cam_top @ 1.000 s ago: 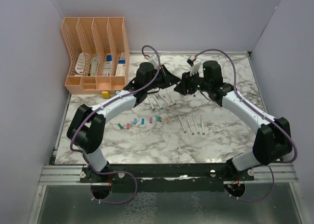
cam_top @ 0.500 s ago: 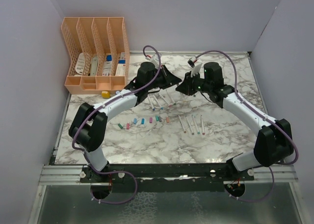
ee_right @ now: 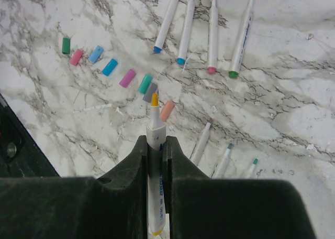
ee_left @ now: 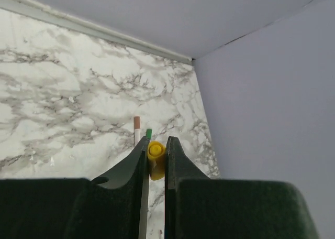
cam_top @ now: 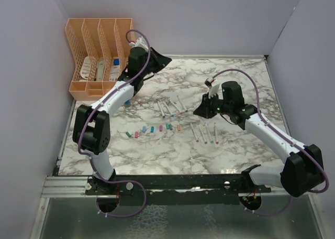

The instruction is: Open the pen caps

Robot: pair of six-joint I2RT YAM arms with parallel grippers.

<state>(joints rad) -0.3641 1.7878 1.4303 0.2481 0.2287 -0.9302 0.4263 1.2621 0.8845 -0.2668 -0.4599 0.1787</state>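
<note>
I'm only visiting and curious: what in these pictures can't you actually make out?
Left wrist view: the lower part of the yellow cap, hidden between the left fingers.
Right wrist view: the print on the yellow-tipped pen, blurred between the right fingers; the back ends of three pens, behind them.
Top view: the items in the orange organizer, too small to identify.

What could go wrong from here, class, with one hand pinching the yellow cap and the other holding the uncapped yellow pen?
1. The left hand grips the yellow cap only near its fingertips, so it might slip out and roll away.
2. The yellow pen has its bare tip sticking out past the right hand, above the loose caps. Lowering it carelessly could scatter them or mark the table.
</note>
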